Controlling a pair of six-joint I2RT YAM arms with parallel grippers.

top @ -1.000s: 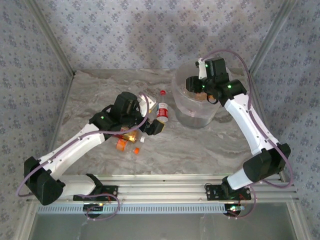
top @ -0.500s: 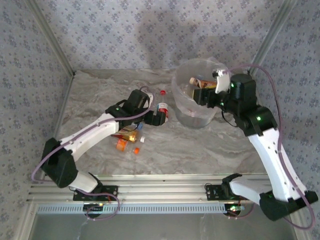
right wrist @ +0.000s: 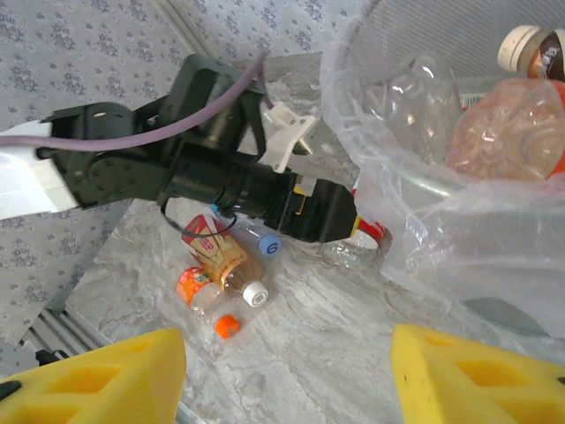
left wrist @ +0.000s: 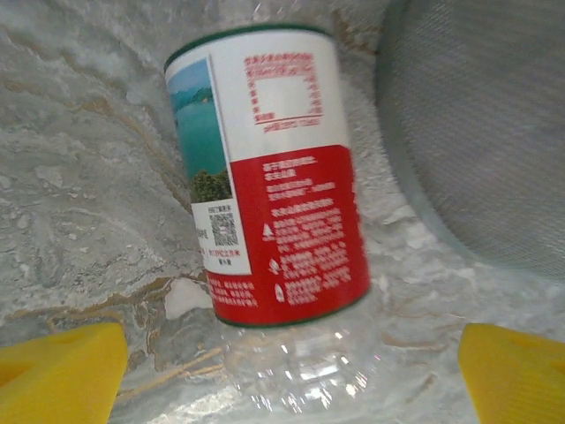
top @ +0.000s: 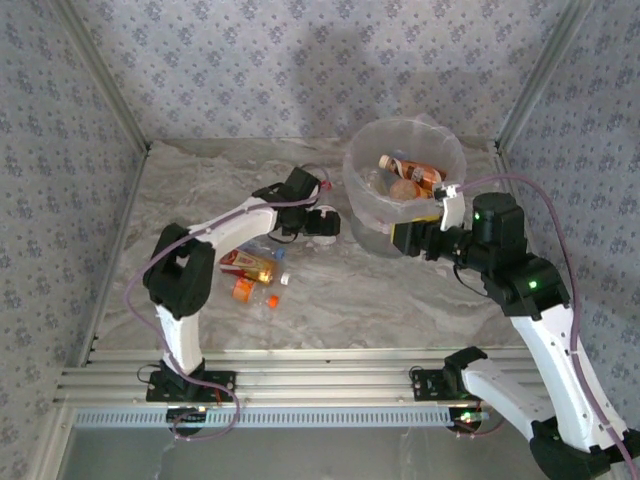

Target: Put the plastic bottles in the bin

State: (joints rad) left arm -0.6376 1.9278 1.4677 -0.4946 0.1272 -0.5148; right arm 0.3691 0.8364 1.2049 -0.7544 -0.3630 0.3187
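A clear plastic bottle (left wrist: 274,177) with a red and white label lies on the marble table right beside the bin (top: 360,205). My left gripper (top: 322,222) is open, and its yellow pads (left wrist: 55,373) stand wide on either side of the bottle's clear base without touching it. Several bottles (top: 405,180) lie inside the translucent lined bin (right wrist: 397,190). My right gripper (top: 405,238) hovers just in front of the bin, open, with nothing between its yellow pads (right wrist: 97,380). Further bottles (top: 252,265) lie in a cluster on the table.
The cluster left of centre holds an orange-labelled bottle (right wrist: 190,287), a brown-drink bottle with a white cap (right wrist: 231,265) and a blue cap (right wrist: 267,246). The orange-labelled bottle has an orange cap (right wrist: 227,326). Patterned walls close in the table (top: 400,300) at the back and sides.
My right gripper has pulled back from above the bin to its near side and its jaws have parted. My left gripper has come down over the red-labelled bottle.
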